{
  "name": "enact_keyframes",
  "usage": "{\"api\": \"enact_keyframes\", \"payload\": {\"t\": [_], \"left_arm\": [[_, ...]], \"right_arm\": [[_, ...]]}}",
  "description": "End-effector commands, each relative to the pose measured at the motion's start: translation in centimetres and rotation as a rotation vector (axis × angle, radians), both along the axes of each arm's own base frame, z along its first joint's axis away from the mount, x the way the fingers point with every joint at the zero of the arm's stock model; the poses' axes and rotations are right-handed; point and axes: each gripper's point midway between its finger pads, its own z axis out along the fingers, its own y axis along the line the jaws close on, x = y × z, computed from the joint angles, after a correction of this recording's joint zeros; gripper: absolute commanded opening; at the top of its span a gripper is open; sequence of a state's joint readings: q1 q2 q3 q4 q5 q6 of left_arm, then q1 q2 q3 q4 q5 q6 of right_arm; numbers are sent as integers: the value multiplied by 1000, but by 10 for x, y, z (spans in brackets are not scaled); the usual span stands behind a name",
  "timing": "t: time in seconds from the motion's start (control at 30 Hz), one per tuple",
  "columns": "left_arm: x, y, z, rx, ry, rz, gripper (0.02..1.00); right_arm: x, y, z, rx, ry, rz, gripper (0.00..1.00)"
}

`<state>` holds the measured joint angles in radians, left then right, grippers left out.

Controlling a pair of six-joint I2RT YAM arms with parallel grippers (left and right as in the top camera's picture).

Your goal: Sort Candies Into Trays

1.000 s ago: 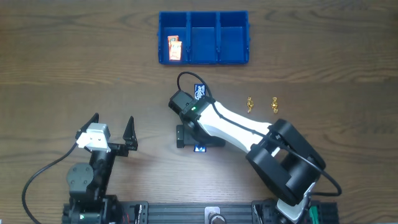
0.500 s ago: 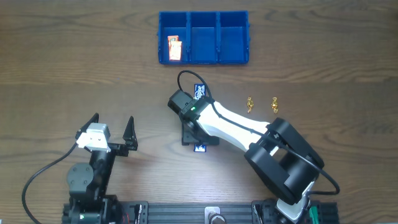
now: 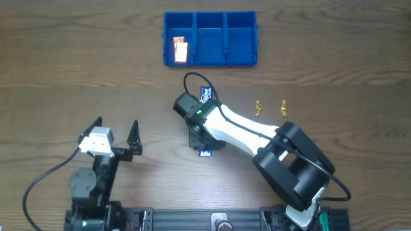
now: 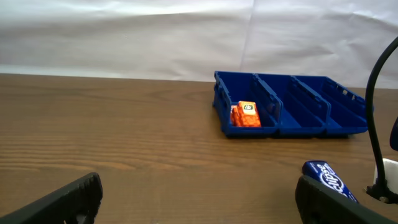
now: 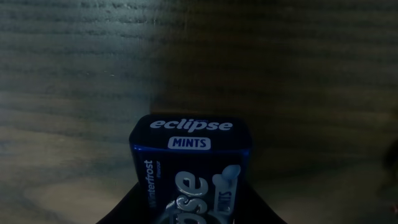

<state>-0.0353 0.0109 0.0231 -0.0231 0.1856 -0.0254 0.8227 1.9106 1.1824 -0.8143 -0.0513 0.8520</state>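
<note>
**A:** At far left, no change for us: the left gripper sits parked near its base, jaws spread wide, holding nothing, same as a second ago. Mid-table is where we see movement. The right gripper has drawn its jaws in from a wide spread to a tight pinch on the mint tin. The tin lies flat on the table, well below the blue tray.

**B:** So we read that as grasp made, lift pending. We judge the tin is not off the wood yet. Tray content is unchanged: two orange candies in the left compartment.

**A:** Materials, left to right.
- Table: matte wood grain, flat.
- Tray: rigid moulded plastic, three narrow bays, thin divider walls.
- Orange candies: small boxy packs.
- Tin: dark blue, rounded corners, glossy printed face. We expect hard, slick sides, so our pinch must stay square.

**B:** Further on, a second blue pack lies just beside the right arm's wrist. To its right, well apart, we have a pair of gold candies: small, shiny twisted wrappers, likely light and crinkly.
</note>
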Motion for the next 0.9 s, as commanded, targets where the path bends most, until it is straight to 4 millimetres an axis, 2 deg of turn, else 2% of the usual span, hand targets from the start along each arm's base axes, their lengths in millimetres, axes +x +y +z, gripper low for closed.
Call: {"api": "enact_keyframes", "payload": {"t": [0.03,0.13,0.3,0.4,0.5,0.63,0.7,0.8,0.9], "left_arm": [[-1,-3,-15,2,44,-20,998],[-1,-3,-15,2,44,-20,998],[-1,-3,-15,2,44,-20,998],[-1,-3,-15,2,44,-20,998],[-1,-3,-15,2,44,-20,996],[-1,-3,-15,2,44,-20,998],[-1,-3,-15,2,44,-20,998],[-1,-3,-15,2,44,-20,998],[-1,-3,-15,2,44,-20,998]], "right_arm": [[16,-7,41,-24,-114,-15,128],[30,-13,85,-27,-208,-18,82],[72,-24,173,-57,-408,-5,49],[108,-32,205,-69,-492,-16,36],[147,-37,226,-81,-570,-52,36],[201,-31,235,-78,-654,-38,34],[231,-24,231,-71,-698,-26,34],[263,-20,220,-52,-739,-60,34],[284,-19,205,-33,-759,-80,34]]}}
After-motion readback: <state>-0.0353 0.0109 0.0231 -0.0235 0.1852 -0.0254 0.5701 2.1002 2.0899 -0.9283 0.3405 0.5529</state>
